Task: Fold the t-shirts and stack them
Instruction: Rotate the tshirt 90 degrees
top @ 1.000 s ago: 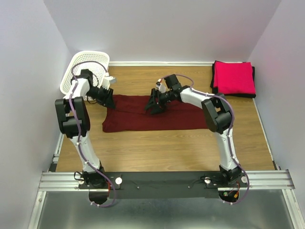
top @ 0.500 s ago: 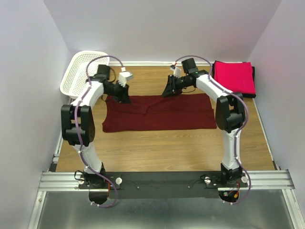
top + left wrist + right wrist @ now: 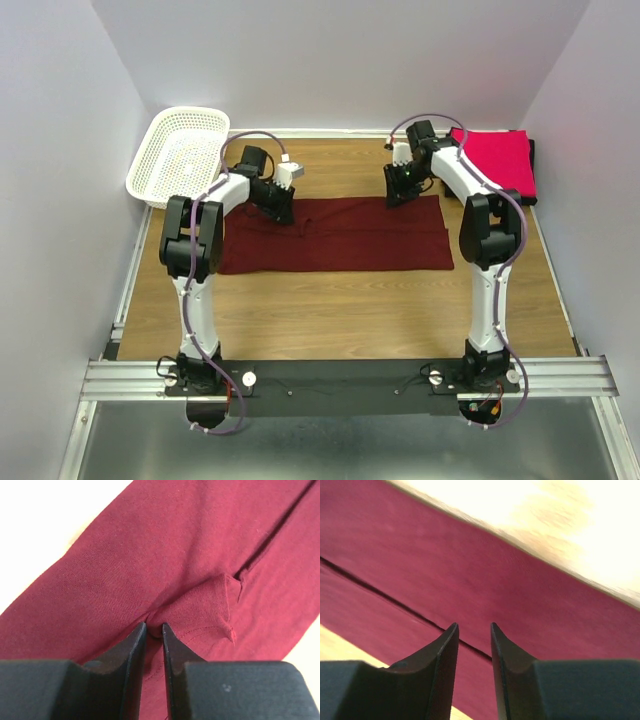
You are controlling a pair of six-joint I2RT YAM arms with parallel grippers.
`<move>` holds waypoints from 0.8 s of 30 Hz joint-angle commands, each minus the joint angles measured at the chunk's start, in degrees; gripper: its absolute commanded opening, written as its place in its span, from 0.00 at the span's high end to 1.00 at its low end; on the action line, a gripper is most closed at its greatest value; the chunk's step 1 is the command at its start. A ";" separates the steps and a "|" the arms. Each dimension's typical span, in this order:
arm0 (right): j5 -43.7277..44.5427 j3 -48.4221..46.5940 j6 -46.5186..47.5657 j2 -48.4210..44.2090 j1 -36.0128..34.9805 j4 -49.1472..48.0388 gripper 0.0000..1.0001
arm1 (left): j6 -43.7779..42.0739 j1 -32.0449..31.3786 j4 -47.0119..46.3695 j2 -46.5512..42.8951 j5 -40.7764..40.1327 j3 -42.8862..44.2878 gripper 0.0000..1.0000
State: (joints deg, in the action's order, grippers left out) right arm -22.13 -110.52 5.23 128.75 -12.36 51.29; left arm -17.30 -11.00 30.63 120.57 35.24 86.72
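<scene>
The dark maroon t-shirt [image 3: 340,240] lies flat on the wooden table as a long folded rectangle. My left gripper [image 3: 283,208] sits at its far edge, left of the middle. In the left wrist view my left gripper [image 3: 153,626] is shut on a small pinched ridge of the maroon cloth [image 3: 175,555]. My right gripper [image 3: 395,195] is over the far right part of the shirt. In the right wrist view my right gripper [image 3: 472,625] has its jaws apart and empty above the maroon cloth [image 3: 520,595]. The pink-red t-shirt [image 3: 490,160] lies folded at the far right on a black one [image 3: 449,170].
A white mesh basket [image 3: 150,160] stands tilted at the far left corner against the wall. Bare wooden table [image 3: 340,310] stretches between the shirt and the arm bases. Walls close in the left, far and right sides.
Both grippers have moved right along the shirt's far edge, the right one from the middle to the far right part. The shirt's right end lies much as before.
</scene>
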 commanded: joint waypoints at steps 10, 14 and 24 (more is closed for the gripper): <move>16.23 0.75 18.13 -1.40 -0.12 7.06 0.31 | -4.84 -0.51 -0.32 -18.52 -17.04 -4.97 0.18; 19.14 -0.31 20.43 -0.52 -0.12 9.27 0.15 | -7.13 -0.42 3.37 -21.87 -20.91 -8.66 0.04; 20.37 5.66 22.98 0.36 -0.12 12.17 0.15 | -5.91 -0.51 4.17 -21.09 -21.97 -16.23 0.04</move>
State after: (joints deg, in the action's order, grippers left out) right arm -3.49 -108.12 26.30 128.73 -12.40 60.38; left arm -22.96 -11.49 34.09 98.17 15.66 71.02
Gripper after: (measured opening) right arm 0.853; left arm 0.963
